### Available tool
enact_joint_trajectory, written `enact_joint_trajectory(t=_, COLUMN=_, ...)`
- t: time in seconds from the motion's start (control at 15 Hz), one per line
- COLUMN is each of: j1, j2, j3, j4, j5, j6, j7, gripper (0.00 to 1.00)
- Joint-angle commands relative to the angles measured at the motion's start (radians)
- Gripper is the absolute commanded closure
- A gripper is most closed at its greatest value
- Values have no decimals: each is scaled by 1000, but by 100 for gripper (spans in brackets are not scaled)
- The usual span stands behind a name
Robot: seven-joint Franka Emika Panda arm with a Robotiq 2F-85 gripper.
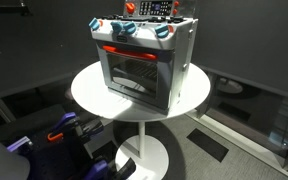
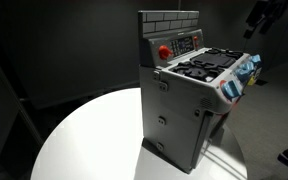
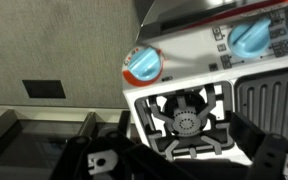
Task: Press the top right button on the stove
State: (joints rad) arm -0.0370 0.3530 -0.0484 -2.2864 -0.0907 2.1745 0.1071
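The stove (image 1: 144, 60) is a small silver-grey toy oven with a glass door, a red strip and teal knobs (image 1: 124, 31), standing on a round white table (image 1: 89, 90). It also shows in an exterior view (image 2: 184, 100), seen from its side. Its dark back panel (image 2: 189, 43) carries a round red button (image 2: 165, 52) and small buttons. In the wrist view I see light-blue knobs, one with an orange-red ring (image 3: 142, 65), and a black burner grate (image 3: 189, 120). My gripper (image 2: 266, 17) hovers above the stove's front. Its fingers (image 3: 184, 165) are spread wide and empty.
The table (image 2: 84, 140) has bare white surface around the stove. Blue and black clamps sit on my mount beside the table. The surroundings are dark.
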Motion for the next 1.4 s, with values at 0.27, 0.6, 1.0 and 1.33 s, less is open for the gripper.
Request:
enact_joint_trajectory(t=0.27, j1=3, j2=-178, j3=-32, j4=158, j5=-30, j6=122, j7=118, gripper=0)
enact_joint_trajectory(t=0.6, j1=10, j2=-285, j3=-30, j4=256, j5=-65, j6=132, j7=183, gripper=0)
enact_joint_trajectory(t=1.0, j1=29, j2=-393, j3=-14, j4=369, j5=-85, j6=112, j7=233, gripper=0)
enact_joint_trajectory(t=1.33, j1=45, j2=-456, j3=6, j4=438, j5=-84, j6=99, j7=255, gripper=0)
